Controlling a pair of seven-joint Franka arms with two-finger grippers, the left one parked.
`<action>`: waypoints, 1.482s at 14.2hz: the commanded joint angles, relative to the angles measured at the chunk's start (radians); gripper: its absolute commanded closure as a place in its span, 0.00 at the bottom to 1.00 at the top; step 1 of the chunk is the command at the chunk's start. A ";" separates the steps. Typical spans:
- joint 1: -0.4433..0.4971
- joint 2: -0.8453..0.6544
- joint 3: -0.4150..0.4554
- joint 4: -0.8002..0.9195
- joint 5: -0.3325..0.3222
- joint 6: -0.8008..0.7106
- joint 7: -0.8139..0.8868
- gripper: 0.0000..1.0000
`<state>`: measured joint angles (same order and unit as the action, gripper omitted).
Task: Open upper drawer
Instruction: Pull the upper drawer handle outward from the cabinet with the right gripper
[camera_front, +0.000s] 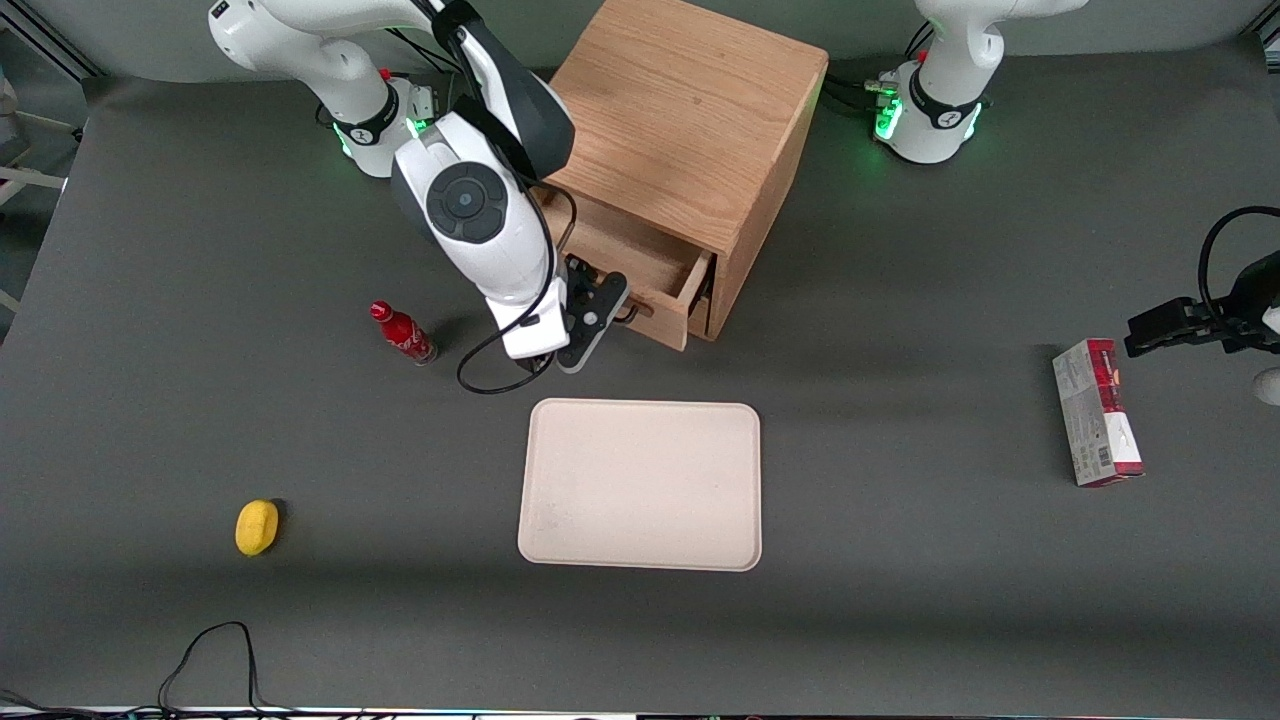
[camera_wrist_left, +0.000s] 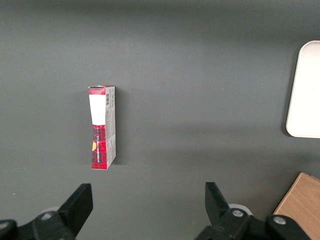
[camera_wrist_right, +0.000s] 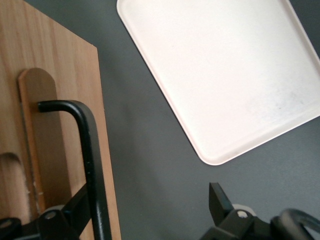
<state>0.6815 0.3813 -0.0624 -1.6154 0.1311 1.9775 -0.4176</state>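
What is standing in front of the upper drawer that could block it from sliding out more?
Nothing visible blocks it. The upper drawer is already partly out, and the gripper is at its black handle. The closest thing in front is the tray, nearer the front camera, with bare table between them.

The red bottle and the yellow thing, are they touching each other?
Apart. The front view shows bare gray table between the red bottle and the yellow thing, which lies nearer the camera. The end effector is at the upper drawer.
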 joint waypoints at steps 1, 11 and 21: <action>0.006 0.050 -0.002 0.069 -0.018 -0.019 -0.053 0.00; -0.111 0.149 0.000 0.238 -0.004 -0.108 -0.112 0.00; -0.192 0.206 0.000 0.314 -0.007 -0.108 -0.109 0.00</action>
<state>0.5129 0.5494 -0.0651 -1.3659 0.1306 1.8910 -0.5120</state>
